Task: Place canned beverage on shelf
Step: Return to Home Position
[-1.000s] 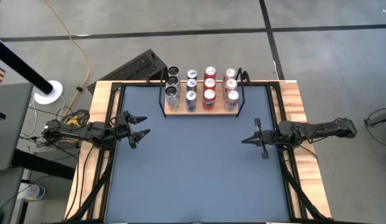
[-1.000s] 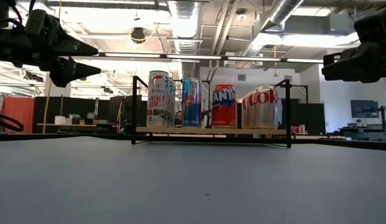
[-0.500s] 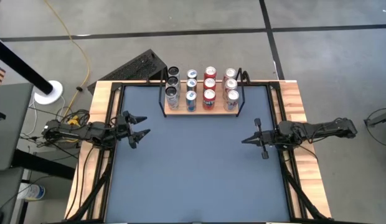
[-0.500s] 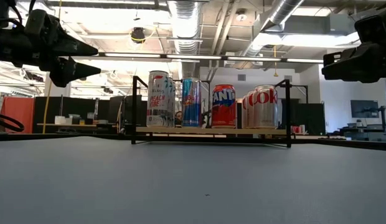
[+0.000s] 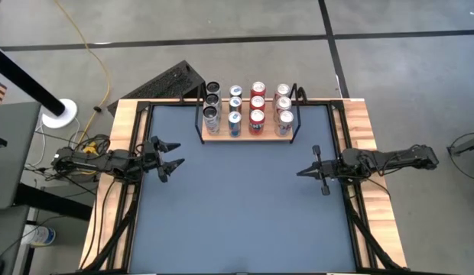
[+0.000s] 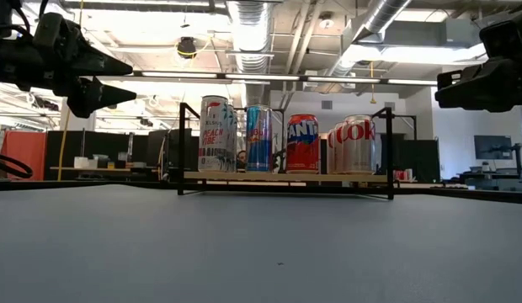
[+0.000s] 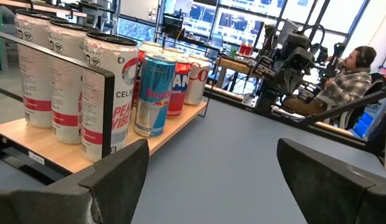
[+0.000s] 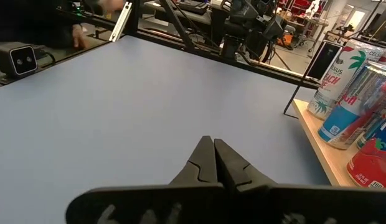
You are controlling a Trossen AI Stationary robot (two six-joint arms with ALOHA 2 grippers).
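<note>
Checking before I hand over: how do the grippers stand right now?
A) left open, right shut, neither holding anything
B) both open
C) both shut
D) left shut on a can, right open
A: the left gripper has its fingers spread apart and empty, and the right gripper has its fingers pressed together on nothing.

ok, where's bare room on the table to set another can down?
The blue mat is bare from the shelf forward to the near edge, widest between the open left hand and shut right hand. Strips beside both shelf ends are bare too. The shelf is crowded: twelve cans, no gap.
</note>
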